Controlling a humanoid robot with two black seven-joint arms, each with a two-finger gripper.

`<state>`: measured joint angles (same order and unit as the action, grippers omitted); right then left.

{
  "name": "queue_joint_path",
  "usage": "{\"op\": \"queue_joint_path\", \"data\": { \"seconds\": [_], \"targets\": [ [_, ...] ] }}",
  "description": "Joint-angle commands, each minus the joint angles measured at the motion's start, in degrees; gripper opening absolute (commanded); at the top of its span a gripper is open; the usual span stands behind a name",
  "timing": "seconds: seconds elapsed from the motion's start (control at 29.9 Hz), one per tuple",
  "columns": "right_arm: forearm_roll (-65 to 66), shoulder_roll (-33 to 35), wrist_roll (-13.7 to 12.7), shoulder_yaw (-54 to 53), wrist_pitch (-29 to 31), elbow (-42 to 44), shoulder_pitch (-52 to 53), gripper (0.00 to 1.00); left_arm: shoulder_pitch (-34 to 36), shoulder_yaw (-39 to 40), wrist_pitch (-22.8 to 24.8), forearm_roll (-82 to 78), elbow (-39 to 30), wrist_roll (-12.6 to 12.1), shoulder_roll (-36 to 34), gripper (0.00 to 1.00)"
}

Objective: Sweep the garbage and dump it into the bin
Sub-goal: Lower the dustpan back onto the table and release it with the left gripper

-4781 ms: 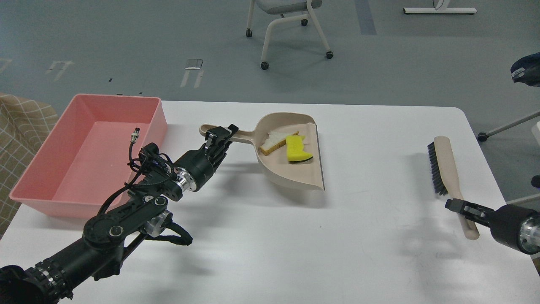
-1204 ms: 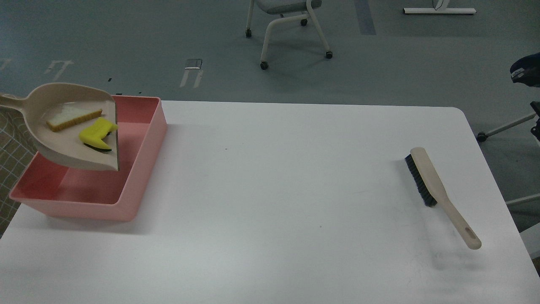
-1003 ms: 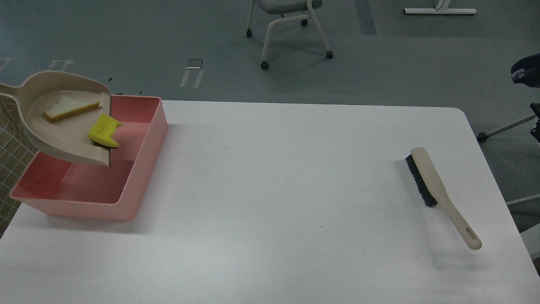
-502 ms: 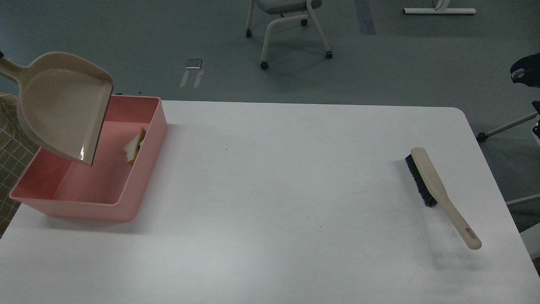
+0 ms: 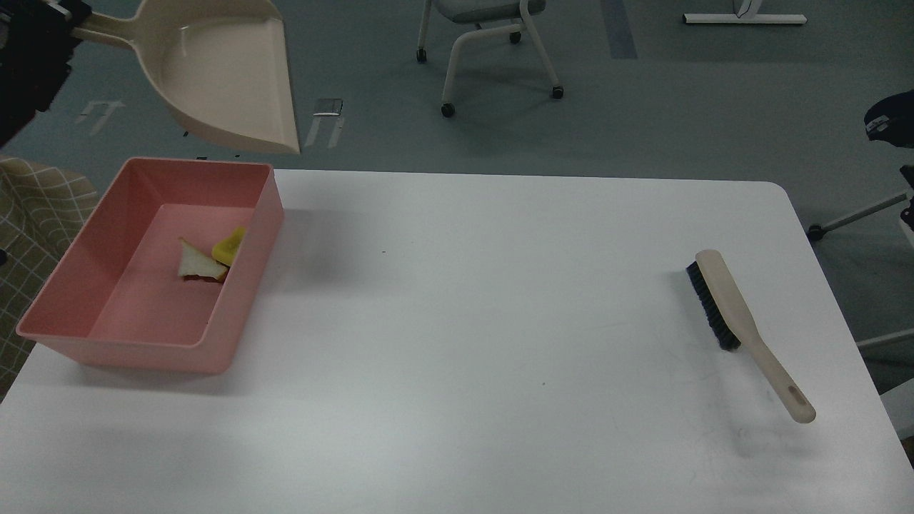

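Observation:
The pink bin [image 5: 78,343] stands at the table's left edge. Both pieces of garbage lie inside it against the right wall: the white bread slice [image 5: 197,265] and the yellow sponge chunk [image 5: 228,246], touching each other. My left gripper [image 5: 70,20] is at the top left corner, a dark mass shut on the handle of the beige dustpan [image 5: 221,78]. It holds the empty dustpan high in the air beyond the bin's far rim. My right gripper is out of view.
A beige brush with dark bristles [image 5: 742,325] lies near the white table's right edge [image 5: 842,300]. A checked cloth [image 5: 36,214] hangs left of the bin. An office chair [image 5: 493,43] stands on the floor beyond the table.
The dustpan tipped over the bin and the sponge and bread slid out into it. The empty dustpan then rose up and to the right. The brush has shifted a little to the left.

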<state>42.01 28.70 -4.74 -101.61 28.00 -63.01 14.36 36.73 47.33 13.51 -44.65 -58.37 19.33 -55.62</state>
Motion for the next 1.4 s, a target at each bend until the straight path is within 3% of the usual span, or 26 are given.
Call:
{"op": "queue_joint_path", "data": {
  "seconds": [0.0, 0.33, 0.47, 0.67, 1.1, 1.17, 1.27, 1.3, 1.37],
  "targets": [
    [0.0, 0.0, 0.0, 0.0, 0.0, -0.3, 0.0, 1.0, 0.1, -0.6, -0.7, -0.3, -0.1, -0.4, 10.2, 0.09],
    [0.0, -0.9, 0.0, 0.2, 0.0, -0.3, 0.4, 1.0, -0.1, -7.5, -5.9, -0.7, 3.6, -0.6, 30.8, 0.08],
    [0.0, -0.9, 0.0, 0.2, 0.0, -0.4, 0.3, 1.0, -0.7, -10.2, -10.2, -0.9, 6.6, -0.6, 38.8, 0.08],
    [0.0, -0.9, 0.0, 0.2, 0.0, -0.4, 0.0, 1.0, -0.9, -16.8, -15.4, -0.9, 8.3, -0.4, 44.0, 0.08],
    [0.0, -1.3, 0.0, 0.3, 0.0, -0.3, -0.7, 1.0, -6.1, -18.1, -16.9, -0.9, 11.3, -0.3, 45.7, 0.09],
    [0.0, -2.1, 0.0, 0.3, 0.0, -0.4, -0.6, 1.0, -6.1, -18.0, -17.3, -0.9, 11.0, -0.3, 45.8, 0.13],
    [0.0, -2.4, 0.0, 0.3, 0.0, -0.4, -0.6, 1.0, -5.8, -17.8, -17.6, -0.7, 10.5, -0.5, 45.7, 0.4],
    [0.0, -2.4, 0.0, 0.3, 0.0, -0.4, -0.6, 1.0, -5.6, -17.7, -17.6, -0.5, 10.4, -0.7, 45.6, 0.54],
    [0.0, -2.4, 0.0, 0.4, 0.0, -0.4, -0.5, 1.0, -5.4, -17.7, -17.6, -0.3, 10.4, -0.9, 45.3, 0.63]
  ]
}}
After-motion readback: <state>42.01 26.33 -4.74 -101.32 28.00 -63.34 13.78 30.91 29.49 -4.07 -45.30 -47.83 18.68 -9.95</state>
